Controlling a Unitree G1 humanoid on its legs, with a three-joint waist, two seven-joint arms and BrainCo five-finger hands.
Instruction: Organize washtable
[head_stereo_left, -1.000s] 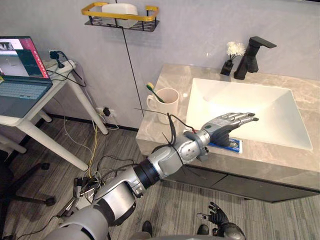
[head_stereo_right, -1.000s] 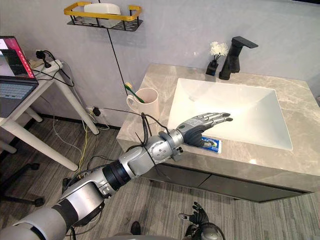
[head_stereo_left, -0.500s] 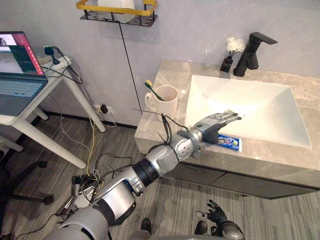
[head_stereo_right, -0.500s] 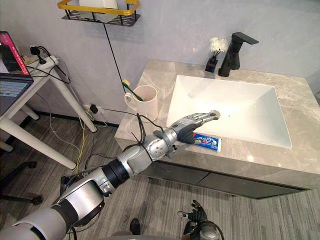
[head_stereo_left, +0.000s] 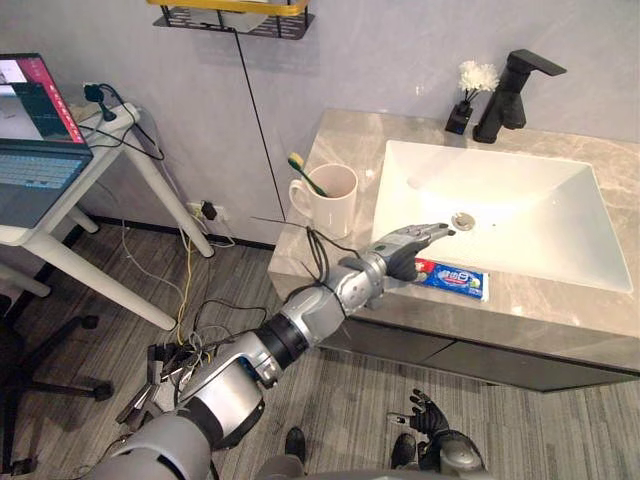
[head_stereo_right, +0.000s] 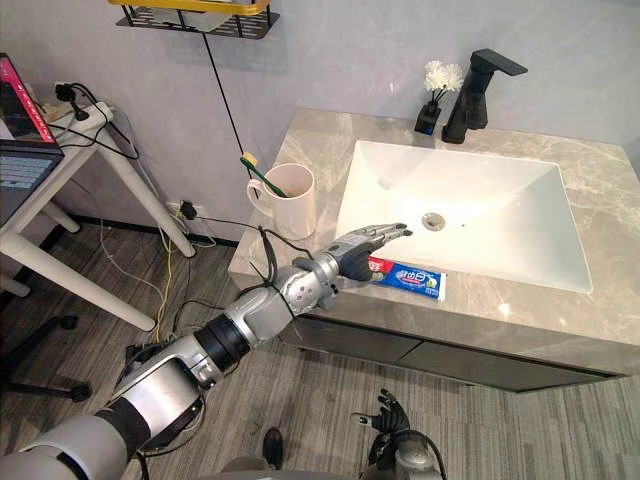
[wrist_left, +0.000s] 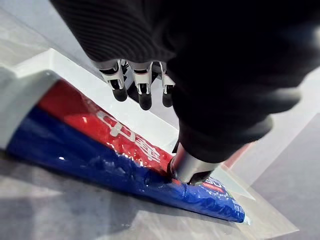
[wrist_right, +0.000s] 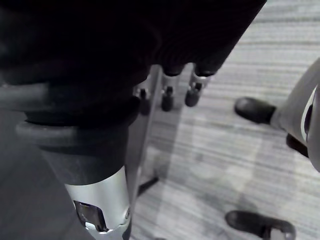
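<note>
Left hand (head_stereo_left: 405, 246): fingers straight, thumb resting on toothpaste tube (head_stereo_left: 455, 279) at sink (head_stereo_left: 396, 198) edge. Risk: no closed grip, so a nudge could slide tube into sink. Right hand (head_stereo_left: 428, 413) hangs loose.

Open basin (head_stereo_left: 520, 200); mug (head_stereo_left: 330, 198) at its left

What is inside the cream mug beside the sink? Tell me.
A green toothbrush leans in the mug, its head out over the rim. The handle's lower end is hidden inside the mug.
</note>
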